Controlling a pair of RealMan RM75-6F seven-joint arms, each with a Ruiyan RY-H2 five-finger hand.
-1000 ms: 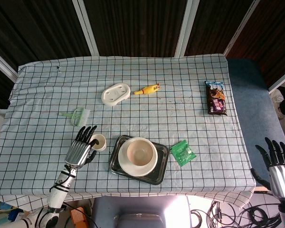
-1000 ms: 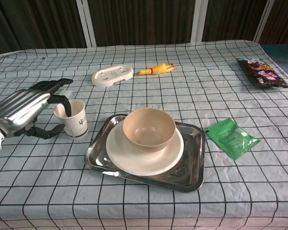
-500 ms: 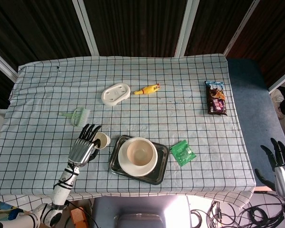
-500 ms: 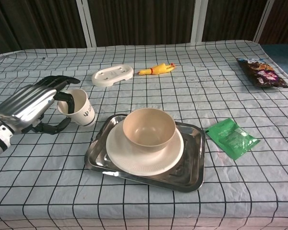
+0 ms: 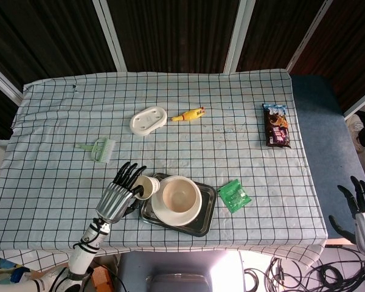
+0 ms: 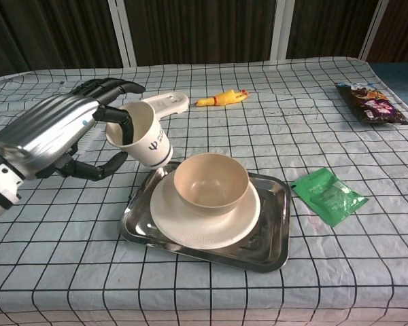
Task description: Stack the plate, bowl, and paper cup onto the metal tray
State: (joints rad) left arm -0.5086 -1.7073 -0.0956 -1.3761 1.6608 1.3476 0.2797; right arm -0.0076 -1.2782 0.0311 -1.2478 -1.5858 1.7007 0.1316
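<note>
The metal tray (image 6: 270, 244) (image 5: 201, 225) lies near the table's front edge, carrying a cream plate (image 6: 190, 227) (image 5: 161, 212) with a beige bowl (image 6: 211, 182) (image 5: 181, 194) on it. My left hand (image 6: 51, 132) (image 5: 118, 196) holds the white paper cup (image 6: 141, 136) (image 5: 146, 186) by its rim, tilted, lifted in the air just left of the bowl. My right hand (image 5: 363, 210) hangs off the table's right edge with fingers spread and nothing in it; the chest view does not show it.
A white soap dish (image 5: 148, 119), a yellow rubber chicken (image 5: 189, 114) and a small green brush (image 5: 98, 147) lie farther back. A green packet (image 5: 234, 195) sits right of the tray. A dark snack bag (image 5: 275, 125) is at the far right.
My left hand has lifted the paper cup off the cloth and carried it right and up, toward the bowl, tilting it. The right hand has stayed almost still at the frame's edge.
</note>
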